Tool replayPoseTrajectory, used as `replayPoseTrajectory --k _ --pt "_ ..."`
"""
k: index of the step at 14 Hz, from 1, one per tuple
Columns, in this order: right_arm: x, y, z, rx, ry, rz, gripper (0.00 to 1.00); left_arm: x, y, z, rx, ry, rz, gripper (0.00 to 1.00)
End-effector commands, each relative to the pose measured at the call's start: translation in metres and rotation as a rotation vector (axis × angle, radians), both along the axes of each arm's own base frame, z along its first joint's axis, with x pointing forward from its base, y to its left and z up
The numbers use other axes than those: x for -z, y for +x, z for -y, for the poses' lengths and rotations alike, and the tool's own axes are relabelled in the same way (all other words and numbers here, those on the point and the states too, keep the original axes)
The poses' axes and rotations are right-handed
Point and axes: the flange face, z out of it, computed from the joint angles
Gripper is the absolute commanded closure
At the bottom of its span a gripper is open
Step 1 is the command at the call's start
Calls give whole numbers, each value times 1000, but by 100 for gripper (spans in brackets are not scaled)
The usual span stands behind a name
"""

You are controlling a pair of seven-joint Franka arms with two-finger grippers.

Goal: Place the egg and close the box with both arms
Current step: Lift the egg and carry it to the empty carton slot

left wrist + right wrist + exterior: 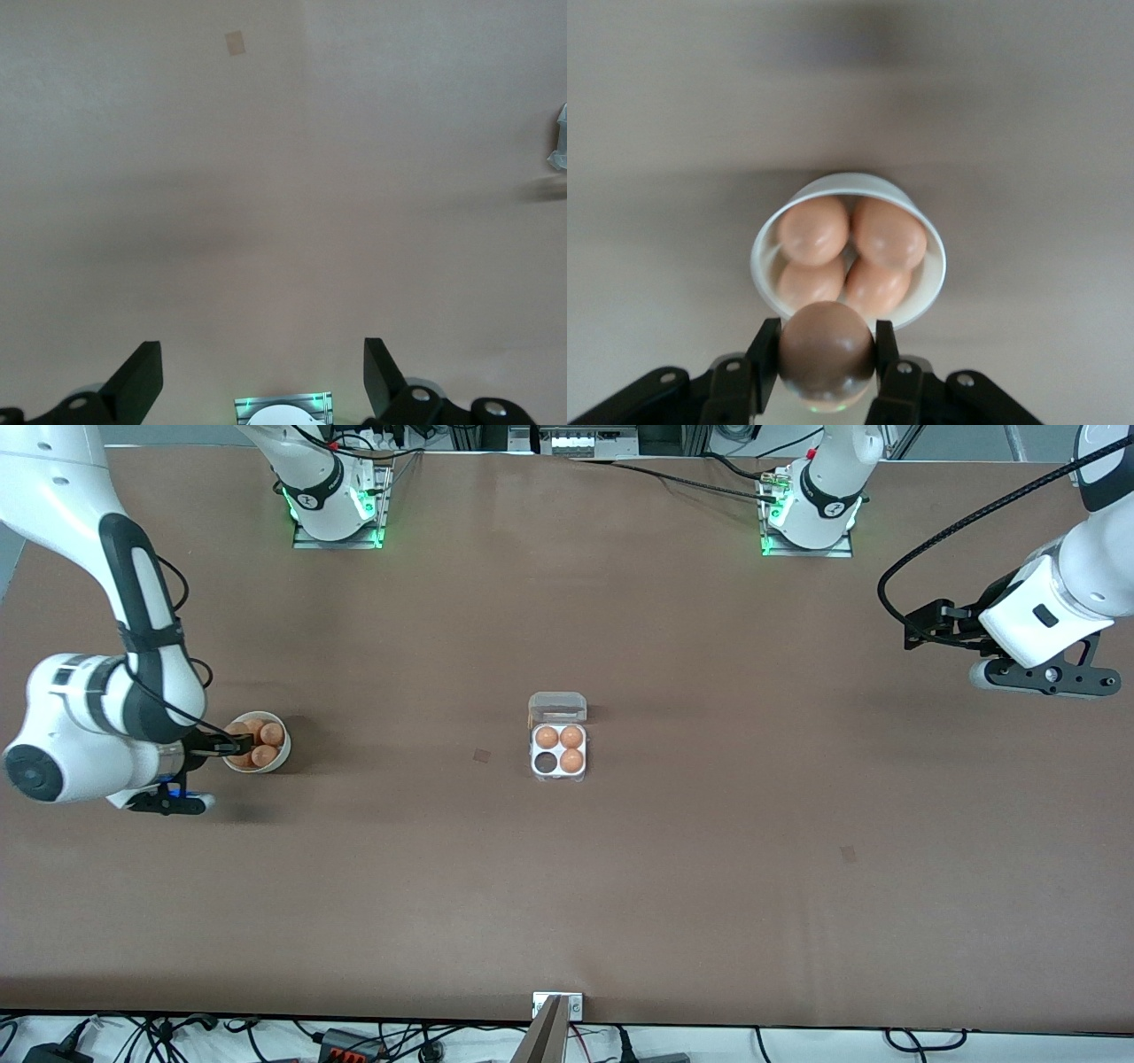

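Over at the right arm's end of the worktop [673, 886], the right gripper [827, 359] sits at the white bowl [935, 266], with its fingers [764, 354] clamped on one orange-brown egg [826, 350]. Four more eggs are still in the bowl. So I'd say we're at the pick step: egg grabbed, not yet carried anywhere.

The clear egg carton [558, 751] is mid-worktop, roughly 3 o'clock from the bowl in the front view and well apart from it. Its lid [557, 708] is flipped open at the carton's 12 o'clock edge. Three cells are filled, and the empty cell [544, 763] is at about 7 o'clock inside the carton.

The left gripper [264, 376] is waiting over bare worktop at the left arm's end, fingers spread wide, holding nothing.

Next move, I reckon: lift straight up clear of the bowl rim, carry across, and lower gently into that one empty cell. After that, the lid needs both arms.
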Motion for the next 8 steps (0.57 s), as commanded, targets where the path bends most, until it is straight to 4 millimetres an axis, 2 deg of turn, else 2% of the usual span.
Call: replayPoseTrajectory --k 1,2,5,8 --pt "-48 18 -31 -49 21 34 80 -6 5 0 18 11 13 0" --pt "-54 23 -51 -82 25 57 80 -6 5 0 18 11 13 0" --pt "-59 29 -147 -177 108 147 81 -6 5 -4 40 5 11 0" --pt "-66 32 -232 -281 149 296 82 -6 5 -2 46 5 12 0"
